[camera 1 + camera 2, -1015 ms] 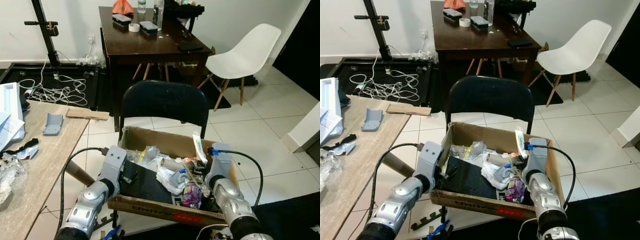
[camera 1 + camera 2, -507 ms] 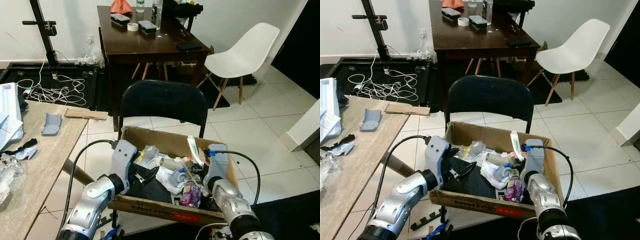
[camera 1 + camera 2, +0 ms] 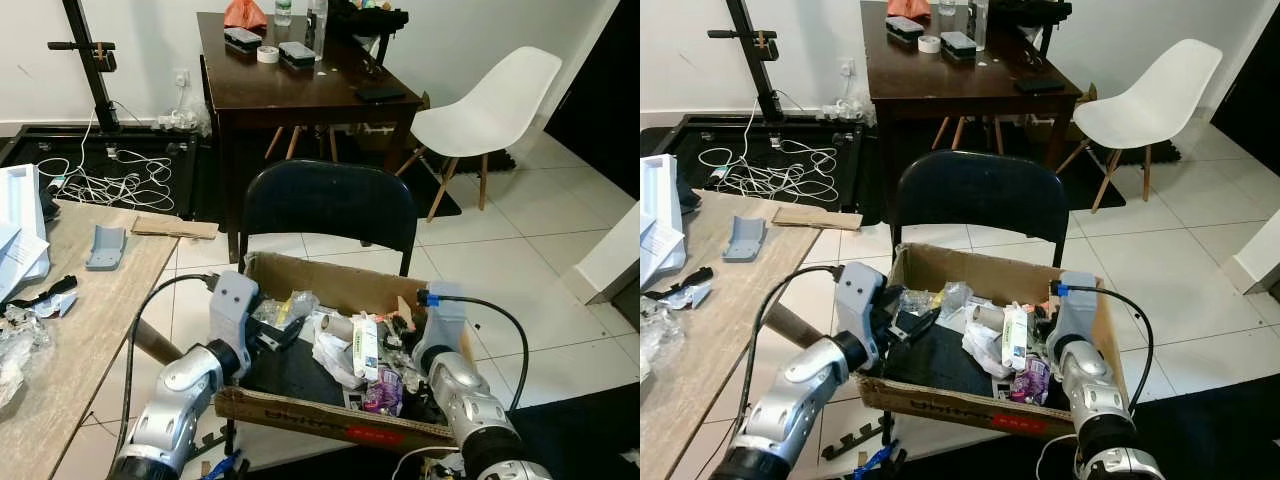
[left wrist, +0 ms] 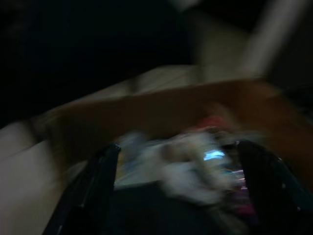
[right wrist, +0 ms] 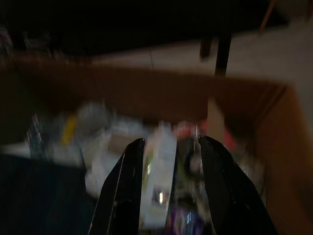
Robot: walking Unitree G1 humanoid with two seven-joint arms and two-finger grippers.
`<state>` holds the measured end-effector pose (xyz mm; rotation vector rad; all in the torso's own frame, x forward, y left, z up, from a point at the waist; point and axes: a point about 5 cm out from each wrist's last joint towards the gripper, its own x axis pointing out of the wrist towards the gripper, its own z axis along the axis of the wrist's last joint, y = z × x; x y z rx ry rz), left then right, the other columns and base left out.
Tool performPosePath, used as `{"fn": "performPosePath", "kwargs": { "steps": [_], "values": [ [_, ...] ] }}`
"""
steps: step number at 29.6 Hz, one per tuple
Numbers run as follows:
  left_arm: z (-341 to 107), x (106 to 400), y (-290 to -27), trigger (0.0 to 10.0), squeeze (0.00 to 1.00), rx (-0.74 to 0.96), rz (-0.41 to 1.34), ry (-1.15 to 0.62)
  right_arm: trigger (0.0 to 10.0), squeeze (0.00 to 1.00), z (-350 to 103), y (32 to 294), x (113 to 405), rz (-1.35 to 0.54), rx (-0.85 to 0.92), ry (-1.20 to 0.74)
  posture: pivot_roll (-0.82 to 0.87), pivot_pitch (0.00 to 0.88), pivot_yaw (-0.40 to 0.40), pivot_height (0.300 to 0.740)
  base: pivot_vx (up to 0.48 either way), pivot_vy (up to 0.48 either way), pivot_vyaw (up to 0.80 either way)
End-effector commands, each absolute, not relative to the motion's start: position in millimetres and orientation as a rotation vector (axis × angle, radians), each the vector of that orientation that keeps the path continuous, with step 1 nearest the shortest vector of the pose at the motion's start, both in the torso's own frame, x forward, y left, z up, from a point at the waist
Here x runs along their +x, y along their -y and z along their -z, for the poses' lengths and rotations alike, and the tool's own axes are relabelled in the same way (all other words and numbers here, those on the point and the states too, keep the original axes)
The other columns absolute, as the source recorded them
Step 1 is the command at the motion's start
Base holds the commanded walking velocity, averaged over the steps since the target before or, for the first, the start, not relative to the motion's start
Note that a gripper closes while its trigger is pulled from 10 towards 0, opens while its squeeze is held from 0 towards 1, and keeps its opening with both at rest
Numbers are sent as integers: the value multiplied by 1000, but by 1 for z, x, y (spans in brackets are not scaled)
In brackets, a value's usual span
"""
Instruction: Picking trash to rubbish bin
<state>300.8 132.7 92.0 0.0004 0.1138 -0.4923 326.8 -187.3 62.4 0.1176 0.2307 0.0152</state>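
both wrist views are dark and smeared. the left gripper [image 4: 176, 196] is spread wide and empty over the cardboard box [image 3: 330, 418] of trash [image 3: 1012, 338]; the right gripper [image 5: 168, 188] looks parted, seemingly holding nothing. the box sits on a black chair [image 3: 330, 205], beside a wooden table [image 3: 90, 320].

Home room, tiled floor [image 3: 500, 270], dark dining table [image 3: 300, 95], white chair [image 3: 490, 105]

White tiled floor [image 3: 500, 270], dark wooden table [image 3: 300, 95], white chair [image 3: 490, 110], black chair [image 3: 325, 205], light wooden tabletop [image 3: 90, 310].
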Motion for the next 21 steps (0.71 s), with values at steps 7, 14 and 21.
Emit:
{"fn": "performPosePath", "kwargs": {
  "steps": [7, 14, 21],
  "values": [
    [-79, 298, -162, 10000, 0, 10, 247, -162, 10000, 0, -86, 185, 330, -24, 111, -79, 29, 103, -59, 740, 0, 0, 0],
    [-79, 292, -158, 10000, 0, -22, 250, -147, 10000, 0, -85, 177, 330, -42, 120, -86, 34, 107, -64, 740, 0, 0, 0],
    [-81, 291, -157, 10000, 0, -22, 232, -141, 10000, 0, -85, 174, 328, -63, 119, -88, 38, 113, -70, 740, -218, 0, 0]
  ]
}}
